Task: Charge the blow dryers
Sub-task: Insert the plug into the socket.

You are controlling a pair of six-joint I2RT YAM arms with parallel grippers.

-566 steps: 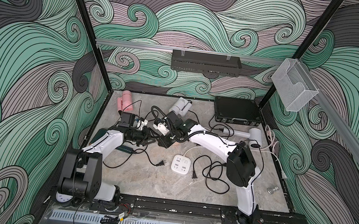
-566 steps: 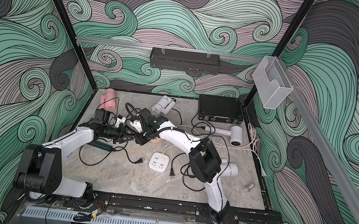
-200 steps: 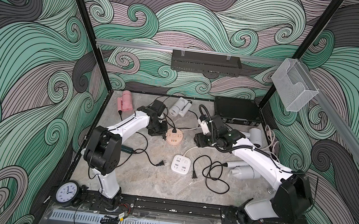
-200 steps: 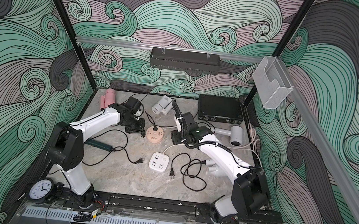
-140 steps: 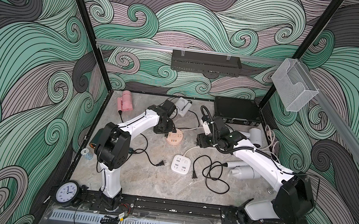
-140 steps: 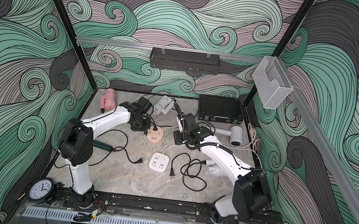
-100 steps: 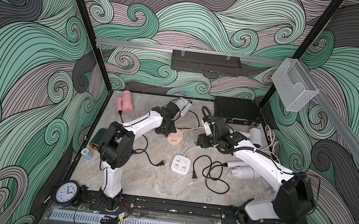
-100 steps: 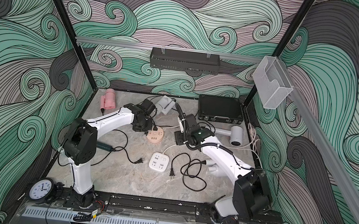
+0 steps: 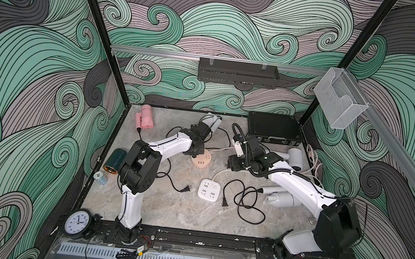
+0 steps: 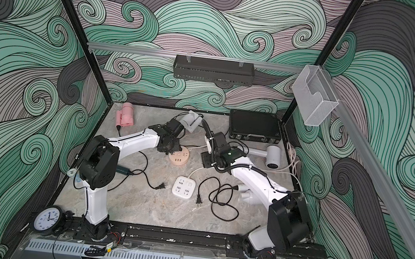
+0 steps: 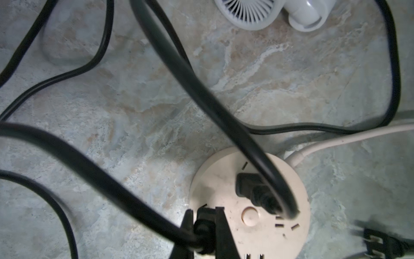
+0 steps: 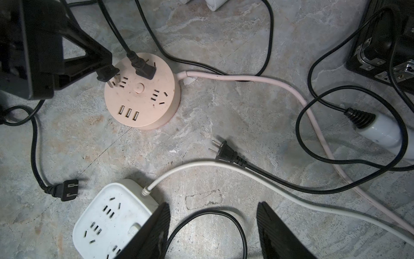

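The left pincer (image 11: 202, 224), clenched on a blow dryer's plug (image 12: 107, 75) at the round peach hub's (image 12: 143, 105) rim, should square the exposed prongs to the slots and press straight down, the right pincer (image 12: 215, 233) released near the hub and a white blow dryer (image 9: 214, 119) lying just behind it.

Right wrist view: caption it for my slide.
Left gripper holds a black plug at the round peach hub, beside a seated plug.

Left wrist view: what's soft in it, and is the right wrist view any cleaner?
Left wrist: dim, the near black cord looping toward the lens is blurred, round hub reasonably sharp. Right wrist: evenly lit and crisp, slots on the round hub and prongs of the loose plug readable; soft shadows only.
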